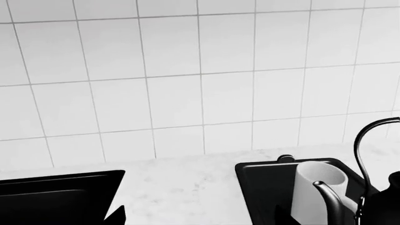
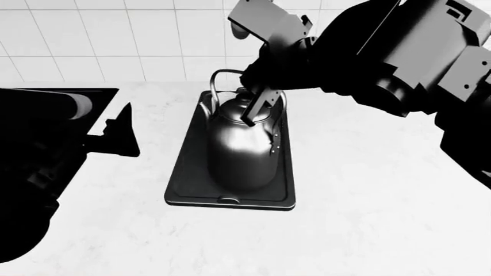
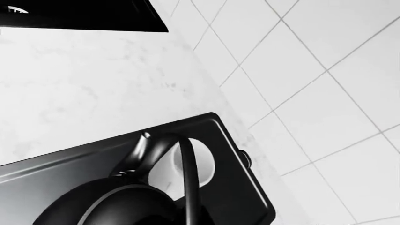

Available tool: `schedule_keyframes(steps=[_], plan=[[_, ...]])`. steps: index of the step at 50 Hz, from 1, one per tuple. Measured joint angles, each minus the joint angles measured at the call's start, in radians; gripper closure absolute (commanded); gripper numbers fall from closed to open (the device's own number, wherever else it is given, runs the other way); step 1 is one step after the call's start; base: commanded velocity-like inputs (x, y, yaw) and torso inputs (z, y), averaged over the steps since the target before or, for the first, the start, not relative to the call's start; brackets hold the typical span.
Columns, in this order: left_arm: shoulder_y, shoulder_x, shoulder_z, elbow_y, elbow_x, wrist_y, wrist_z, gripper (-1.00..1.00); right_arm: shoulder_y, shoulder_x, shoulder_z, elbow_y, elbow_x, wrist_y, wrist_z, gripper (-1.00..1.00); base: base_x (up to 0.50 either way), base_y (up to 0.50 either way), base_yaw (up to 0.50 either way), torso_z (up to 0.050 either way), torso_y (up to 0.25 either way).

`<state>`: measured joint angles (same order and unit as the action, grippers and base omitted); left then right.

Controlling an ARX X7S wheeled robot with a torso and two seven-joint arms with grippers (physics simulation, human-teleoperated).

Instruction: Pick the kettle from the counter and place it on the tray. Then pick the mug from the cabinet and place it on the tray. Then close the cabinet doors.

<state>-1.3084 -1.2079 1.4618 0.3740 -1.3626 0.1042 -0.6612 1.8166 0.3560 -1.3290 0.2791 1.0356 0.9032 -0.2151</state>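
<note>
With kettle (image 2: 241,146) and mug (image 1: 317,187) on the tray (image 2: 184,172) just below my right claw (image 2: 257,109), its opening is hidden.

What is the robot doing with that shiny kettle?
The kettle already sits on the black tray on the white counter. A white mug stands on the tray too, behind the kettle near the wall. The right gripper hangs just over the kettle's lid; whether its fingers grip anything can't be seen. The left gripper waits off to the side, holding nothing.
</note>
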Motion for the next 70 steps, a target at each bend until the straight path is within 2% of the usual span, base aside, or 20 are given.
schedule_keyframes(steps=[1, 2, 70], plan=[[0.0, 0.001, 0.0, 0.0, 0.0, 0.0, 0.0, -1.0, -0.001, 0.0, 0.0, 0.001, -0.001, 0.0, 0.0, 1.0, 0.0, 0.0, 0.0, 0.0, 0.0], [0.001, 0.001, 0.0, -0.001, 0.0, 0.0, 0.0, -1.0, -0.001, 0.0, 0.001, 0.002, -0.001, -0.001, 0.0, -1.0, 0.0, 0.0, 0.0, 0.0, 0.0], [0.01, 0.004, -0.021, -0.005, 0.0, -0.007, -0.001, -1.0, 0.013, 0.036, 0.064, -0.058, 0.057, 0.023, 0.023, -1.0, 0.0, 0.0, 0.0, 0.0, 0.0]])
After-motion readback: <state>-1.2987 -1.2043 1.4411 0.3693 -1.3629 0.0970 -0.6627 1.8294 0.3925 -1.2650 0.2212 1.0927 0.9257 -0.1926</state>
